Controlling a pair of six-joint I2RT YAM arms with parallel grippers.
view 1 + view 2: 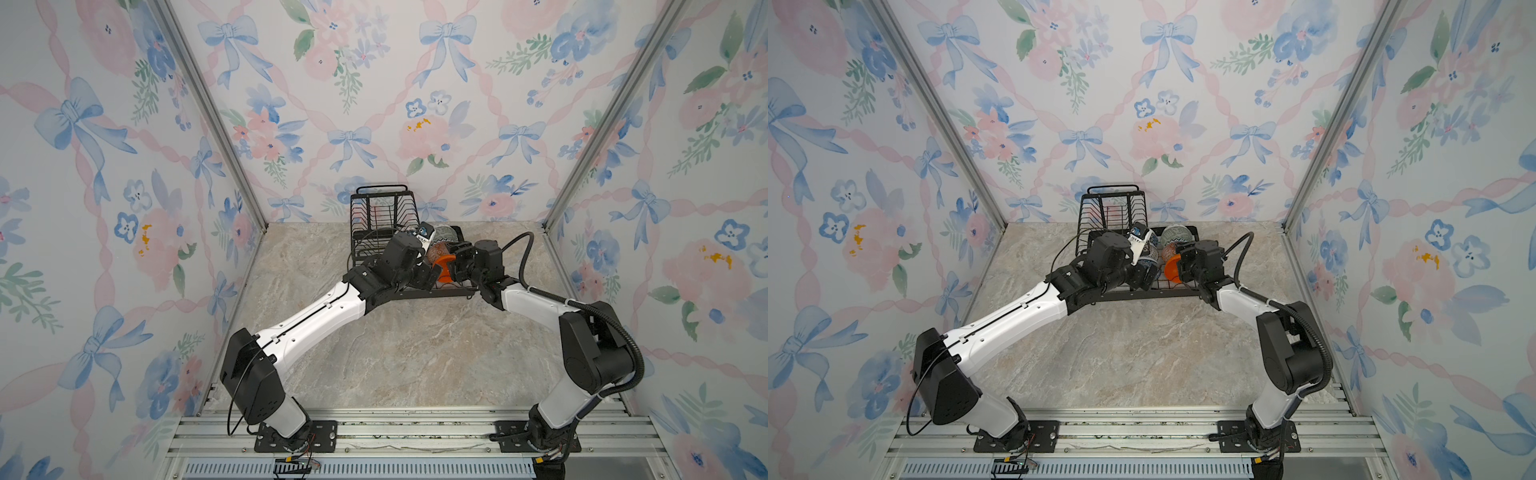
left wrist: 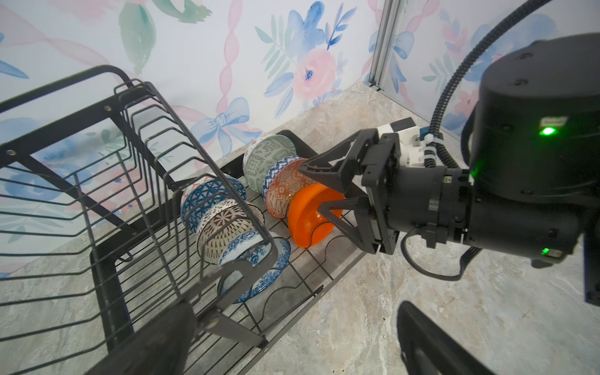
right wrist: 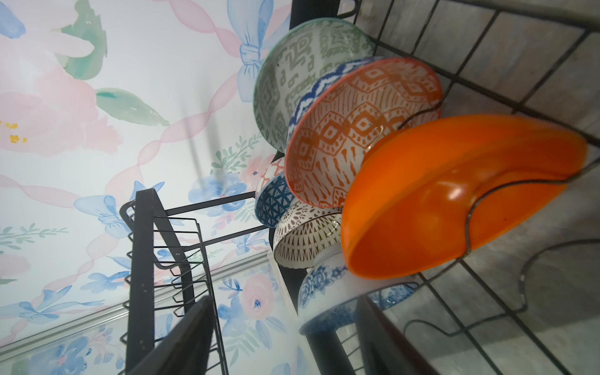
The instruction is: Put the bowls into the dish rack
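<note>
The black wire dish rack (image 1: 376,216) stands at the back of the marble-patterned table (image 1: 415,353), close to the flowered wall (image 1: 374,104); both arms reach to its wide lower tray (image 2: 324,292). All the bowls that I can see are in this tray, standing on edge between the wire humps, in two rows. In the row beside the raised upper basket (image 2: 136,97) are the dark-blue geometric bowl (image 2: 211,198), a brown-and-white patterned bowl (image 2: 227,227) and the blue-white floral bowl (image 2: 256,272). In the other row, going away from the wall, are the green-white geometric bowl (image 2: 264,159), a bowl with a blue zigzag rim (image 2: 276,170), the orange-white patterned bowl (image 2: 287,190) and the plain glossy orange bowl (image 2: 308,220), each leaning on the next. The right gripper (image 2: 311,189) is at this orange bowl; its two black fingers stand apart, one on each side of the rim; whether a finger touches the bowl I cannot tell. The left gripper (image 2: 321,285) hovers near the front of the tray, spread wide, holding nothing.
</note>
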